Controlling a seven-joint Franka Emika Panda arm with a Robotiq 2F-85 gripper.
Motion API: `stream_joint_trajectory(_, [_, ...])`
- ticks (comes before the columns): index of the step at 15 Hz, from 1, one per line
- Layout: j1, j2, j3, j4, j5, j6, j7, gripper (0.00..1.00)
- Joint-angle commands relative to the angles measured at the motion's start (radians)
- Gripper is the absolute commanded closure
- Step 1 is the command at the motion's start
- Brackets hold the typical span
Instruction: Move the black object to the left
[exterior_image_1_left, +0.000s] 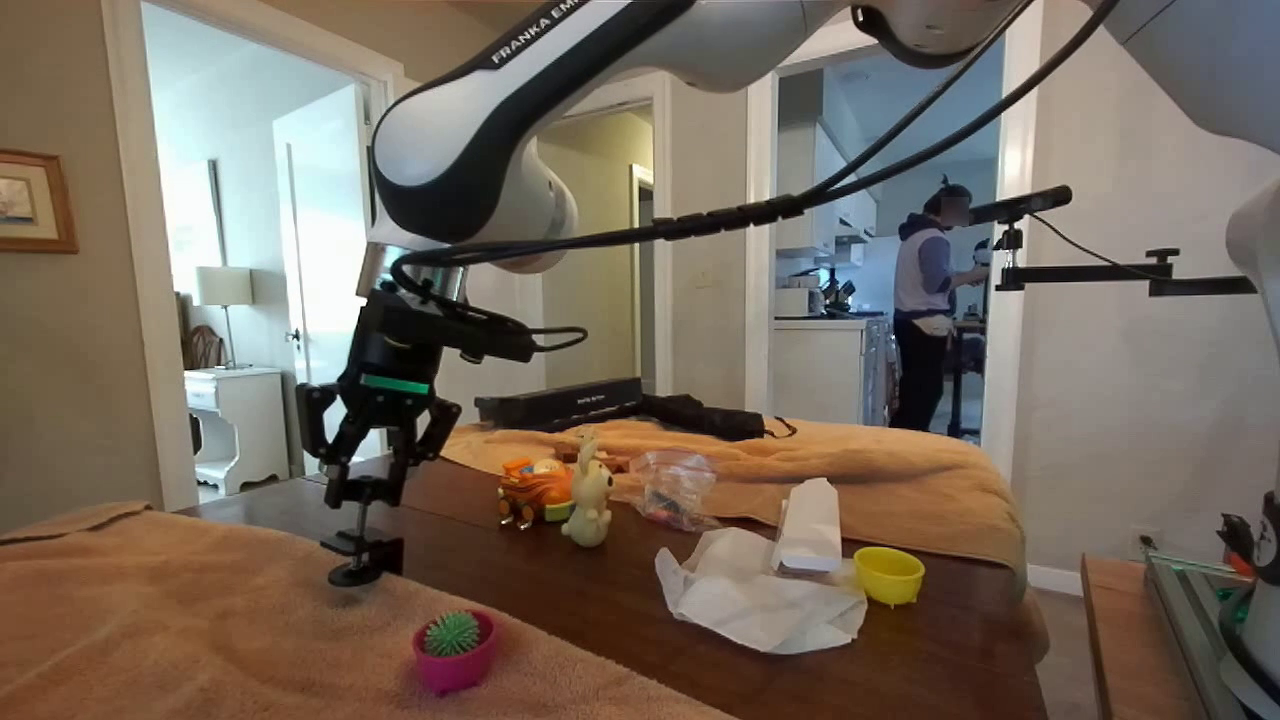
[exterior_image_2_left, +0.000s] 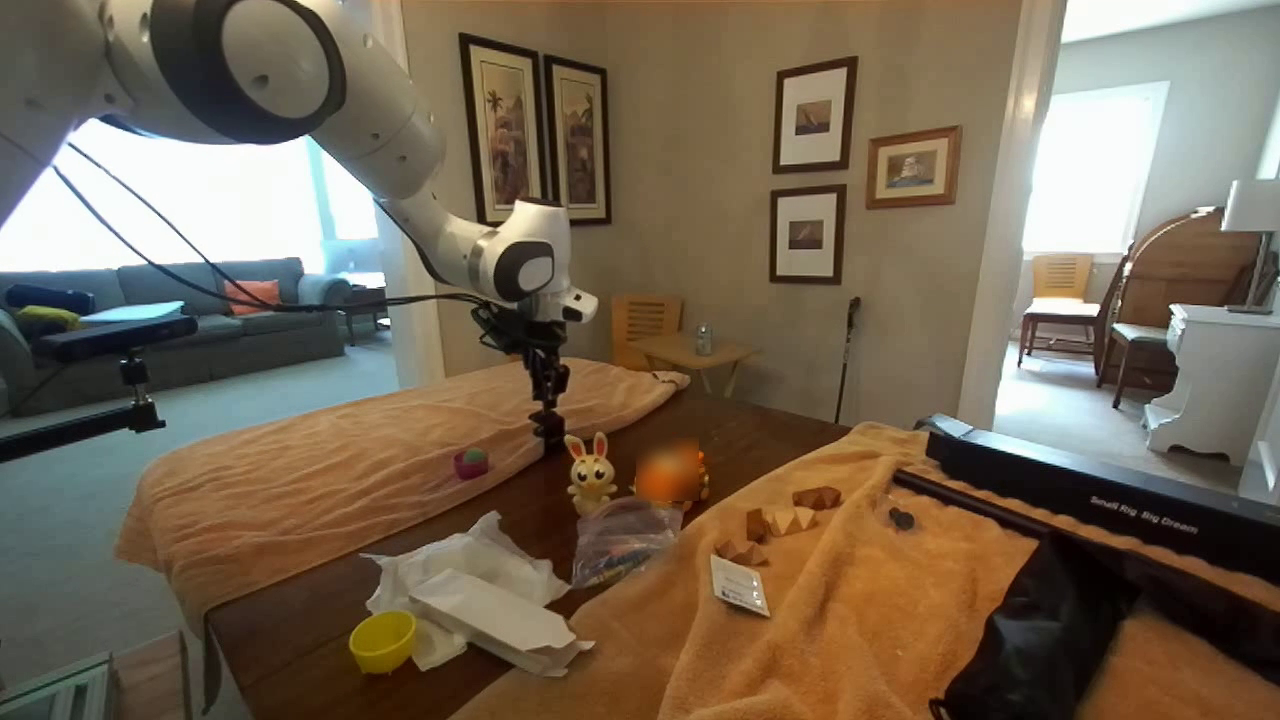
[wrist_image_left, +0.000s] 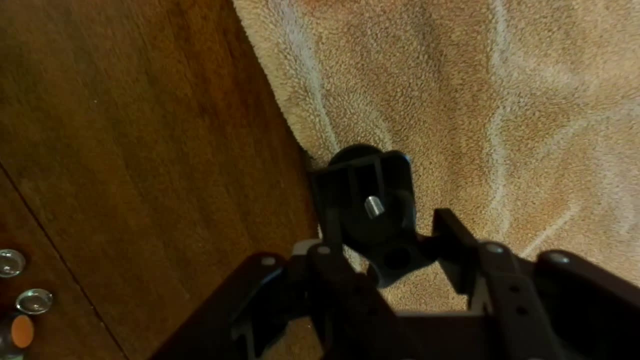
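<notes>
Brown table (exterior_image_1_left: 605, 590): towels (exterior_image_1_left: 200, 630), yellow bowl (exterior_image_1_left: 889, 577), toy rabbit (exterior_image_1_left: 589, 500).

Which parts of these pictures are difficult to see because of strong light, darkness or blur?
In an exterior view, the wide window behind the grey fabric sofa is washed out white, and a blurred patch hides much of the orange wheeled toy; in the wrist view, the jaws and the black clamp-like object are so dark that their outlines partly merge, though its silvery rod catches light.
</notes>
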Motion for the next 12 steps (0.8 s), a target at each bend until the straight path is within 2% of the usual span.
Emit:
stream_joint_trajectory(1, [0.013,-0.041,-0.009,-0.053,0.032,0.024,0.031,0.26])
stream_joint_trajectory(2, [0.015,-0.045,-0.009,-0.055,0.029,0.025,0.032,0.24])
stream_joint_trajectory(5, [0.016,-0.063,-0.006,-0.057,0.016,0.005,0.007,0.05])
stream_joint_trajectory(6, [0.018,-0.068,-0.006,-0.051,0.0,-0.025,-0.014,0.01])
stream_joint_trajectory(7, [0.008,-0.074,0.007,-0.049,0.002,-0.033,-0.057,0.0])
stream_joint_trajectory(12, [-0.037,-0.085,0.045,-0.02,-0.009,-0.234,-0.321,0.0])
